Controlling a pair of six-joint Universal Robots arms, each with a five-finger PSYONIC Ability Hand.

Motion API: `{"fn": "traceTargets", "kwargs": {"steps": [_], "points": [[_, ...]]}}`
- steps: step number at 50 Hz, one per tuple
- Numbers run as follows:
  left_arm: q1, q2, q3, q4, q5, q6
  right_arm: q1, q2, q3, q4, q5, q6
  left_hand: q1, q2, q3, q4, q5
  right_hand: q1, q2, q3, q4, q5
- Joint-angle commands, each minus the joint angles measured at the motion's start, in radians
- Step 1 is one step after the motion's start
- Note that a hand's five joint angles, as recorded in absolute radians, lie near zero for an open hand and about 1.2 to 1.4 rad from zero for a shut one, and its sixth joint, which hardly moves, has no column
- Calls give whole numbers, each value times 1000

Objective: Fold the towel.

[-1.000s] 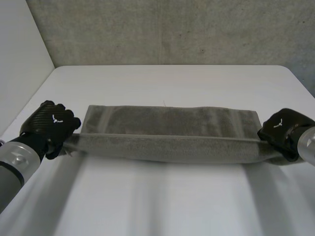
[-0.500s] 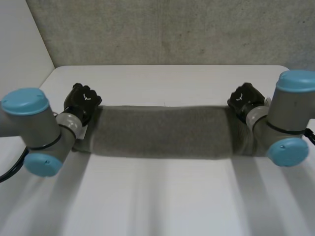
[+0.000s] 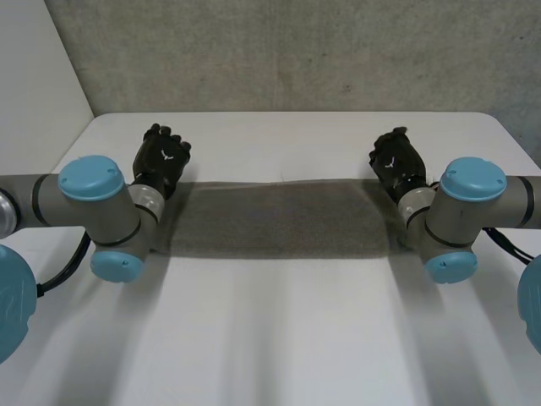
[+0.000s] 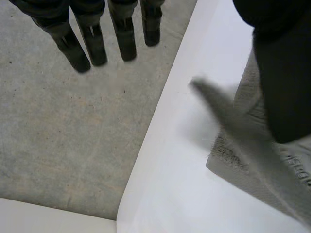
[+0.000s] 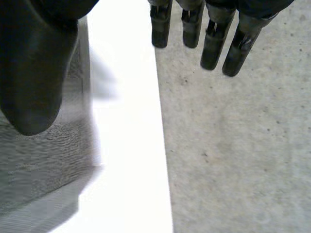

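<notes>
Both hands released at the far edge; first fold laid.
The left hand (image 3: 162, 159) and right hand (image 3: 396, 162) hover with fingers straight, gripping nothing, one at each far corner of the towel (image 3: 279, 222). A second ago they held its near edge lifted. It now lies doubled, a narrow band across the table (image 3: 279, 338). Judged: lengthwise fold done, crosswise fold outstanding.

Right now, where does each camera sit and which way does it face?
Head: behind and between left arm and right arm, looking down at table and towel; both arms, left hand, right hand show.
Left wrist: on that wrist, looking along the palm at a towel corner; straight fingers, thumb show.
Right wrist: likewise, at the towel's other end; fingers, thumb show.
Both wrist views share towel, table edge, concrete.
</notes>
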Motion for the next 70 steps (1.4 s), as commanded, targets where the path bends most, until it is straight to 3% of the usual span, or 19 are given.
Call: {"fn": "traceTargets", "kwargs": {"steps": [1, 3, 9, 11, 14, 19, 24, 30, 47, 49, 50, 52, 55, 56, 60, 70], "points": [[-9, 112, -98, 2, -31, -21, -11, -160, 116, 1, -16, 180, -109, -122, -116, -107, -282, -78, -78, -82, -89, -57], [-3, 179, -153, -2, -31, -65, -14, -270, 198, 8, -21, 284, -106, -119, -113, -104, -279, -78, -78, -82, -89, -57], [7, 282, -241, -10, -25, -165, -17, -440, 329, 61, -50, 391, -91, -104, -98, -89, -264, -78, -78, -82, -89, -57], [9, 346, -306, -13, -14, -223, -29, -526, 392, 160, -59, 427, -88, -101, -95, -86, -261, -78, -78, -82, -89, -57], [14, 379, -345, -15, -5, -247, -46, -556, 410, 220, -55, 453, -88, -101, -95, -86, -261, -78, -78, -82, -89, -57], [20, 501, -498, -19, 58, -305, -106, -592, 442, 468, -45, 649, -88, -101, -95, -86, -261, -78, -78, -82, -89, -57], [20, 553, -567, -18, 98, -340, -149, -589, 496, 476, -61, 728, -88, -101, -95, -86, -261, -78, -78, -82, -89, -57], [20, 576, -609, -18, 99, -365, -180, -574, 554, 364, -74, 719, -88, -101, -95, -86, -261, -33, -32, -37, -44, -11], [44, 570, -641, -15, 101, -369, -192, -411, 522, 275, -55, 578, -85, -98, -92, -83, -258, 167, 168, 163, 156, 189], [46, 570, -641, -15, 101, -369, -194, -401, 519, 246, -53, 553, -85, -98, -92, -83, -258, 383, 383, 379, 372, 404], [46, 570, -641, -15, 101, -369, -194, -401, 519, 246, -53, 553, -85, -98, -92, -83, -258, 384, 385, 380, 373, 406], [44, 570, -641, -15, 101, -369, -194, -387, 512, 226, -45, 535, -85, -98, -92, -83, -258, 776, 776, 771, 765, 797], [44, 570, -641, -15, 99, -369, -194, -382, 505, 220, -38, 527, -85, -98, -92, -83, -258, 936, 937, 932, 925, 958], [44, 570, -641, -15, 99, -371, -197, -378, 496, 214, -25, 523, -85, -98, -92, -83, -258, 1125, 1126, 1121, 1114, 1147], [44, 570, -641, -13, 98, -371, -218, -362, 463, 200, 24, 515, -85, -98, -92, -83, -258, 1143, 1144, 1139, 1133, 1165], [49, 573, -643, -13, 96, -371, -309, -329, 430, 219, 27, 469, -88, -101, -95, -86, -261, 1143, 1144, 1139, 1133, 1165]]}}
